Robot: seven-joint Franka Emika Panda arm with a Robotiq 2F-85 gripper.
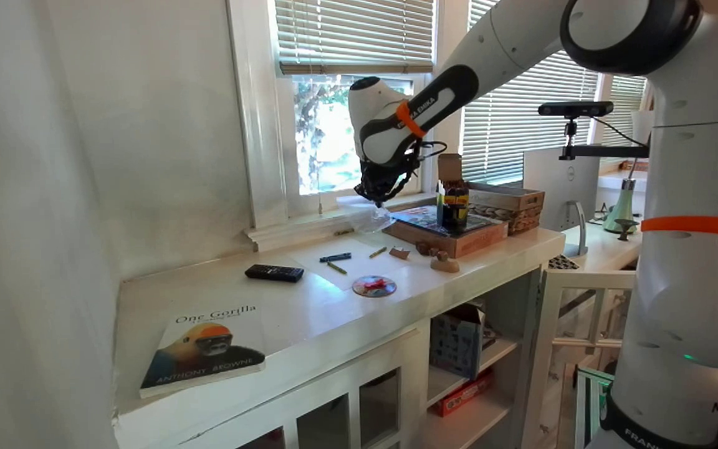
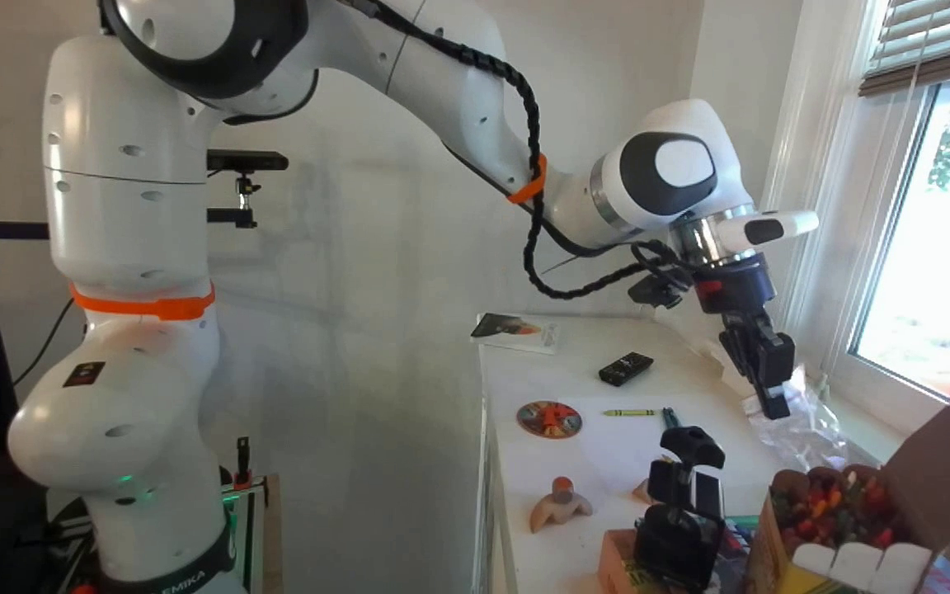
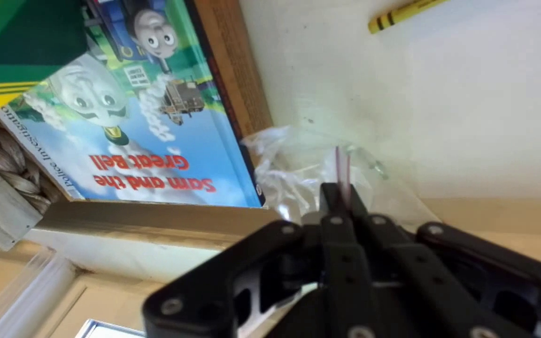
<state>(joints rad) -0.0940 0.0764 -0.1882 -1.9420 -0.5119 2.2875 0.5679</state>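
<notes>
A clear bag droops just right of center in the wrist view, my end effector closed narrow on what looks like its zip strip, presumably the edge that grips best. Whether it touches the bench I cannot tell. At left lies a book; in an exterior view the crayon box appears to stand upright on it, likely against spills. A remote sits left of center.

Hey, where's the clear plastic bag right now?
In the wrist view, the clear plastic bag is pinched in the gripper, just right of the Great Bell book.
</notes>
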